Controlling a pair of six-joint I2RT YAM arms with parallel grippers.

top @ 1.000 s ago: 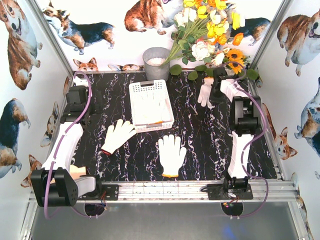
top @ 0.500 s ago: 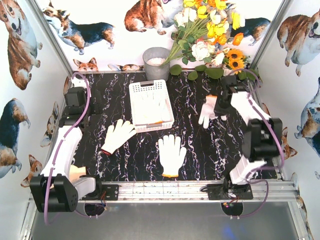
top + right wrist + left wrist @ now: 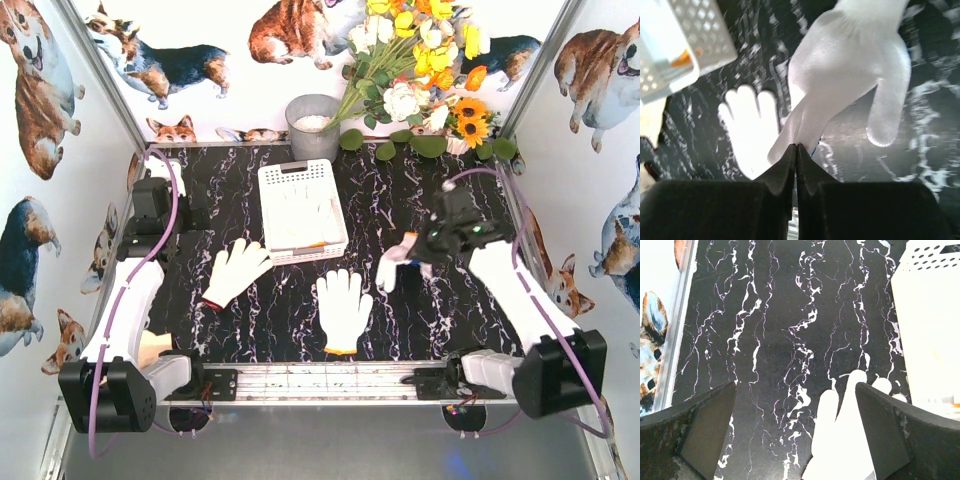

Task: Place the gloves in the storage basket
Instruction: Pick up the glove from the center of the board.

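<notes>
Currently pinching a white knit glove [image 3: 850, 65] in the clenched right fingers [image 3: 780, 180], aloft over the table [image 3: 410, 330] right of centre. Needs carrying left and away to the storage basket [image 3: 300, 168], long side running away from the arms. With left fingers [image 3: 710, 430] spread, empty, by another glove [image 3: 845, 440].
</notes>
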